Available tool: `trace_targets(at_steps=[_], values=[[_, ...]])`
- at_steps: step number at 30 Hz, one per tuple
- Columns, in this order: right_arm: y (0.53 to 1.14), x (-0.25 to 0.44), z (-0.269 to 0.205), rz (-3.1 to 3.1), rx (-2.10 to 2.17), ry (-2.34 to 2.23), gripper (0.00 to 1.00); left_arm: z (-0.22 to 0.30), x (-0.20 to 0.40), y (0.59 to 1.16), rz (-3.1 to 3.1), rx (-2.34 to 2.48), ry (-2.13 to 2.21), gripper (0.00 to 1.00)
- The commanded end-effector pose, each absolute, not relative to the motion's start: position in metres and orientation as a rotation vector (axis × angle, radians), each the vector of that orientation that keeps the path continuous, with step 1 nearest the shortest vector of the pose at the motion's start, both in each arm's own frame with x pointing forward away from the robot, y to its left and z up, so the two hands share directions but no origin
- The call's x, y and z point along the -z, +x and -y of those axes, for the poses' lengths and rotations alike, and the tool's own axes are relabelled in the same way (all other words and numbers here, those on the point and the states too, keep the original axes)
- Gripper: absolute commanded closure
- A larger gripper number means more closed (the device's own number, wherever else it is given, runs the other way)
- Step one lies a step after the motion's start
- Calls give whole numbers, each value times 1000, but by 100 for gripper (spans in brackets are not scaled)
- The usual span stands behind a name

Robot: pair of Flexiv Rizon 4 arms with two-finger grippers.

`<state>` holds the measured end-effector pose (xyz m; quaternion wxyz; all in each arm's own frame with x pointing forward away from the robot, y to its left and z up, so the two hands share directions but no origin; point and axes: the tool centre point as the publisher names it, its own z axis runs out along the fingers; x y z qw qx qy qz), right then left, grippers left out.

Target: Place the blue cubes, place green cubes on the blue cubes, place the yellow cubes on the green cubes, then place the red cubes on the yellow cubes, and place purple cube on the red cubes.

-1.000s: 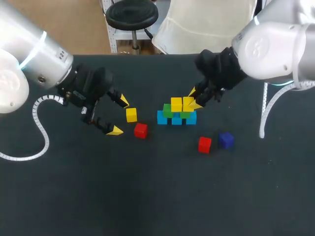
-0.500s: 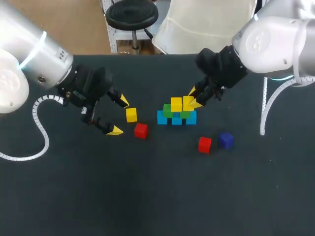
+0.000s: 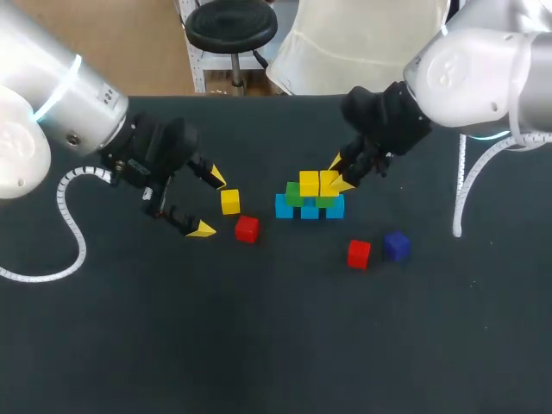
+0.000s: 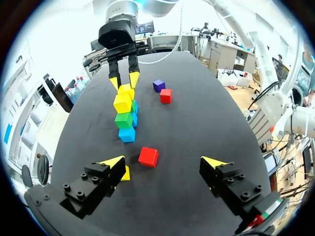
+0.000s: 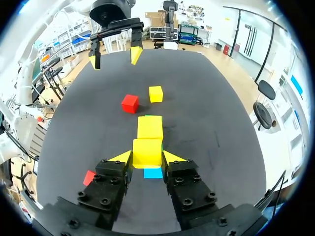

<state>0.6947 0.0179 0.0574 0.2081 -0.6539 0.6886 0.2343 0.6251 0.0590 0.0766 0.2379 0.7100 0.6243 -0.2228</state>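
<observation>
The right fingers [image 3: 341, 172] are closed on a yellow cube [image 3: 329, 181], with one tip pressing on each side. This cube sits at the top of the pile in the middle of the tabletop [image 3: 276, 345], right beside another yellow cube [image 3: 309, 183]. Under them are the green cubes [image 3: 294, 195]. At the bottom, three blue cubes [image 3: 285, 207] stand in a row, with small gaps between them.

The left fingers [image 3: 210, 203] are spread wide and hold nothing. A loose yellow cube [image 3: 229, 201] lies on the tabletop just by their tips. In the left wrist view it is close to one finger and partly hidden by it. A red cube [image 3: 247, 228] lies near it, a little ahead of the open fingers.

On the other side of the pile, apart from it, lie a second red cube [image 3: 359, 254] and the purple cube [image 3: 396, 246], just beside each other.
</observation>
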Motion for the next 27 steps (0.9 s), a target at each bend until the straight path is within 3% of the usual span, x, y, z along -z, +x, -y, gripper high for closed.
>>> trace_targets(at_steps=[1, 27], values=[[696, -57, -18, -1916, -655, -1820, 100, -60, -76, 626, -1706, 613, 1947, 0], [697, -57, -20, -1908, -664, -1825, 100, -60, -76, 626, -1706, 613, 1947, 0]])
